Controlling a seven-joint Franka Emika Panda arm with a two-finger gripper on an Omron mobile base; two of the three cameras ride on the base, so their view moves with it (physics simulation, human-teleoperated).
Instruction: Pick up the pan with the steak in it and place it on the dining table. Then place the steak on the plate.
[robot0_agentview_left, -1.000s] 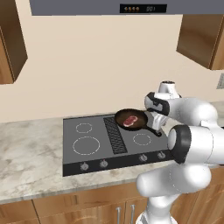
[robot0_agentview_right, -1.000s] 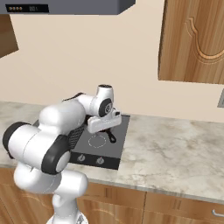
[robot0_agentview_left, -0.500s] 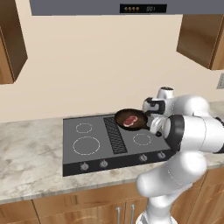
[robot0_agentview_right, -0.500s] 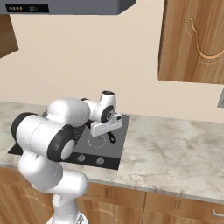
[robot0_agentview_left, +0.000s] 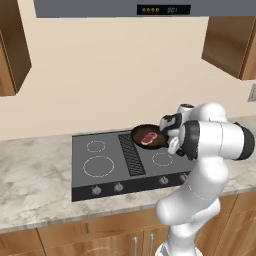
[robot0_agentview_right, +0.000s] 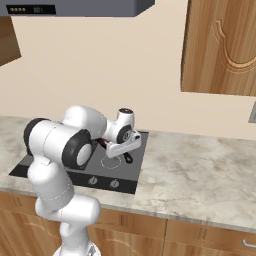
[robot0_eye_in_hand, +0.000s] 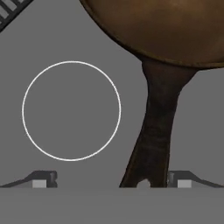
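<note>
A long grey-veined marble counter (robot0_agentview_left: 35, 175) on wooden cabinets (robot0_agentview_right: 210, 240) runs beneath a beige wall, with brown wooden wall cupboards (robot0_agentview_right: 220, 47) above and a grey extractor hood (robot0_agentview_left: 125, 8) carrying a small lit display. Set into the counter is a flat dark grey cooktop (robot0_agentview_left: 107, 172) with white ring markings, a ribbed grille down its middle and a row of round knobs along its front edge. The white jointed robot arm (robot0_agentview_left: 215, 142) bends over the right half of this cooktop, its wrist reaching toward the back burner. There sits the round shallow black frying pan with a dark brown inside (robot0_agentview_left: 147, 137), on the rear right part of the cooktop, just right of the grille; from the hand camera its bowl (robot0_eye_in_hand: 166, 26) is at the top and its long straight black handle (robot0_eye_in_hand: 155, 131) runs down toward the fingertips. The small flat red-pink steak with a whitish fat edge (robot0_agentview_left: 149, 137) lies inside the pan, near its middle. The two-finger gripper (robot0_eye_in_hand: 111, 180) is spread wide, one dark fingertip at each side, with the end of the handle between them, close to the right-hand tip; whether that tip touches the handle cannot be told
</note>
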